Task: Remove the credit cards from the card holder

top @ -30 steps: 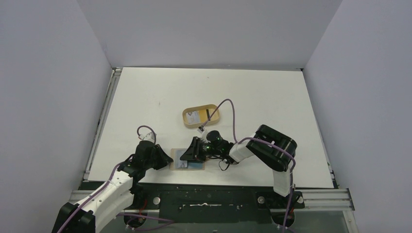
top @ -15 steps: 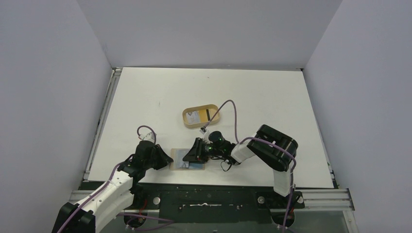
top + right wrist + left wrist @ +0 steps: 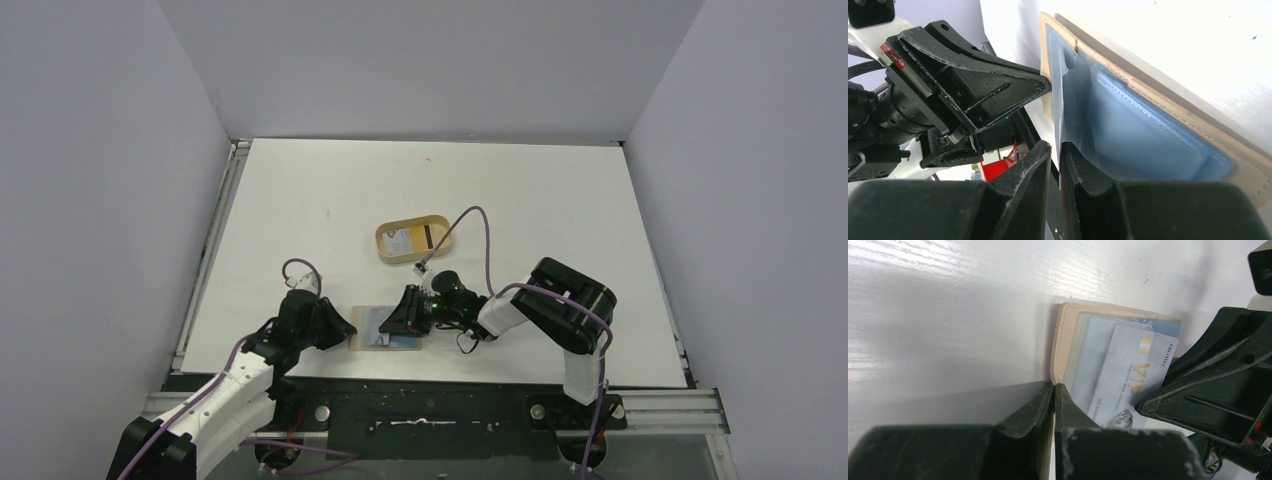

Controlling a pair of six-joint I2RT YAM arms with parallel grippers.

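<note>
The holder (image 3: 387, 329) lies open on the counter's (image 3: 520, 200) near edge, between both claws. The left claw (image 3: 1053, 390) is closed, pinning its left edge. The right claw (image 3: 1055, 150), nearly closed, nips a card's (image 3: 1133, 380) edge; pulling right should free it.

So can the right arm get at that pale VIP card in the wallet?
Probably yes: the right end effector already sits at the VIP card, nothing between, while the left end effector pins the wallet.
</note>
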